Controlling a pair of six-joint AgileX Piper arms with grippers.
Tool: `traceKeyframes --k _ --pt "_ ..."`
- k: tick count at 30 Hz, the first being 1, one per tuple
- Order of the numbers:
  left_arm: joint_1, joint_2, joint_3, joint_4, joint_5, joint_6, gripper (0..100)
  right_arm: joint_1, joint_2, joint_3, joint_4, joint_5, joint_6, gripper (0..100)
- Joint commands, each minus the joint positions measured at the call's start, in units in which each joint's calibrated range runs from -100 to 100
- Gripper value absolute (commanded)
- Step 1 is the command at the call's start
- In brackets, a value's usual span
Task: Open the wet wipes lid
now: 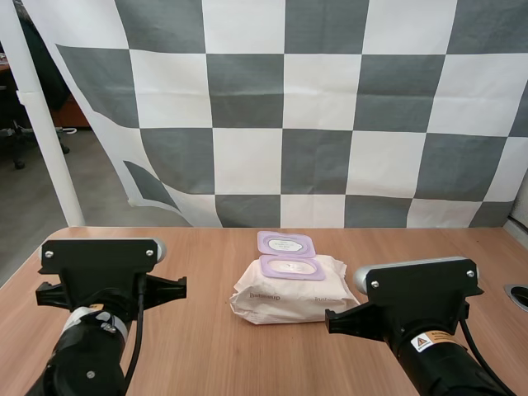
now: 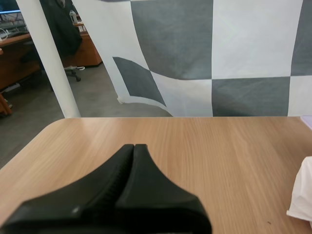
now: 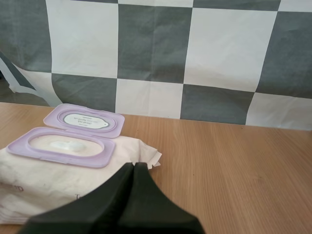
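Note:
A white pack of wet wipes (image 1: 290,293) lies in the middle of the table. Its lilac lid (image 1: 286,243) is flipped open toward the far side, and the oval opening in the lilac frame (image 1: 291,267) shows. In the right wrist view the pack (image 3: 58,170) sits just beyond and beside my right gripper (image 3: 134,165), with the lid (image 3: 84,120) lying flat behind the frame (image 3: 63,146). My right gripper is shut, one dark wedge. My left gripper (image 2: 133,146) is shut too, over bare wood, with a corner of the pack (image 2: 303,195) off to its side.
The wooden table (image 1: 198,338) runs to a rounded far-left corner (image 2: 51,127). A white pole (image 1: 41,124) stands off the table's left side. A round hole (image 1: 518,295) sits in the table at the right edge.

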Motion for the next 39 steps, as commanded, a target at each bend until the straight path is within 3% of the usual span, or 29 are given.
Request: traceKeyframes --k 1,15,20,26,29,35,39 --pt "-0.18 -1.1 -0.1 0.0 0.0 0.0 0 0.2 0.0 0.0 0.0 0.0 0.0 0" --pt "-0.38 -16.0 0.2 4.0 20.7 0.2 0 1.4 0.0 0.0 0.2 0.0 0.0 0" --pt "-0.38 -19.6 0.2 4.4 24.1 -3.9 0 2.0 0.0 0.0 0.2 0.0 0.0 0" --pt "-0.24 -23.3 0.2 4.9 30.2 -5.6 0 1.9 0.0 0.0 1.5 9.8 0.2 0" --pt "0.16 -24.4 0.2 7.8 32.8 -7.6 0 1.9 0.0 0.0 1.6 9.9 0.3 0" --pt "0.22 -25.3 0.2 24.0 39.4 -23.6 0 1.9 0.0 0.0 -0.1 9.3 0.0 0" --pt "0.22 -25.3 0.2 26.2 40.9 -25.3 0 1.9 0.0 0.0 0.2 9.3 0.0 0"
